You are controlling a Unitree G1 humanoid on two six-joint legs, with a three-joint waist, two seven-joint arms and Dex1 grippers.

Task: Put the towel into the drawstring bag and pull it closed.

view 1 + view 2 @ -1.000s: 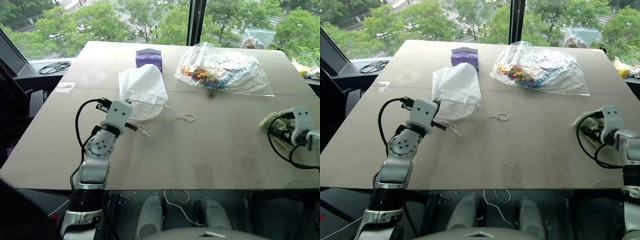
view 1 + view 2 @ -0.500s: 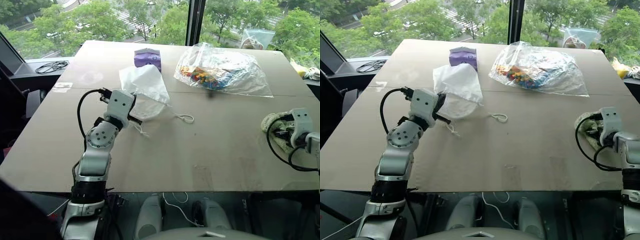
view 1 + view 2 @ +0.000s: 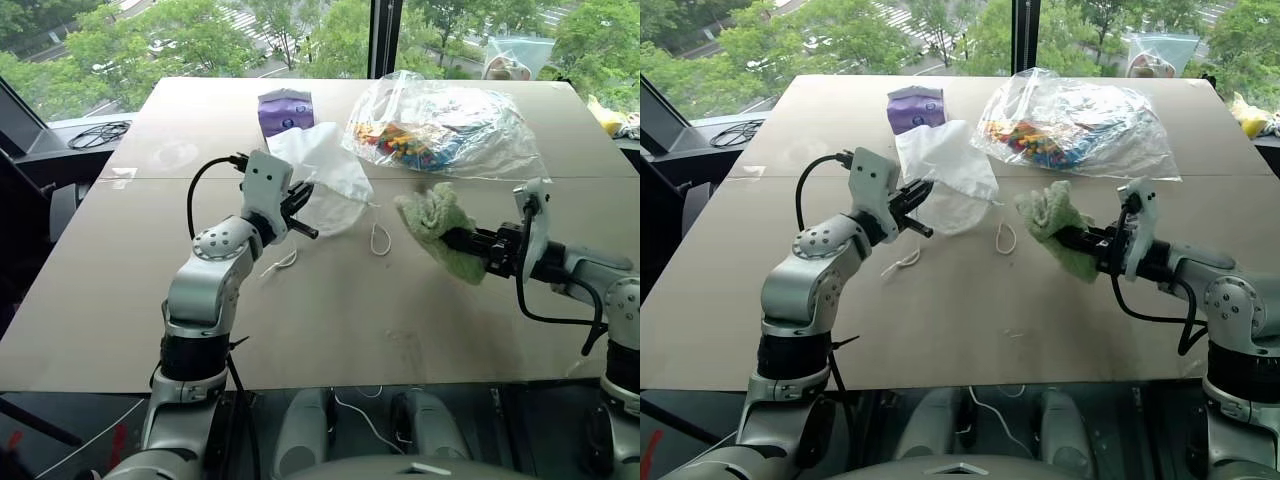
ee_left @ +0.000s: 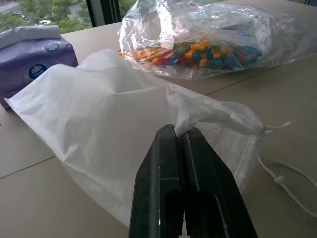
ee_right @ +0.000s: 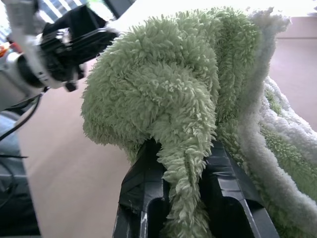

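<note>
Purple tissue pack (image 3: 285,108) sits behind drawstring bag (image 3: 325,175).

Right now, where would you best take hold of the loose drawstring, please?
Probably at the knotted loop of the drawstring, lying flat on the table beside the drawstring bag. Come from above: the loop lies apart from the fabric and the towel.

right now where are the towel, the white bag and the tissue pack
towel (image 3: 432,215), left eye view, on the fluffy upper fold above the right gripper
white bag (image 4: 94,116), left wrist view, on the middle of its flat side
tissue pack (image 3: 283,109), left eye view, on its purple front face
</note>
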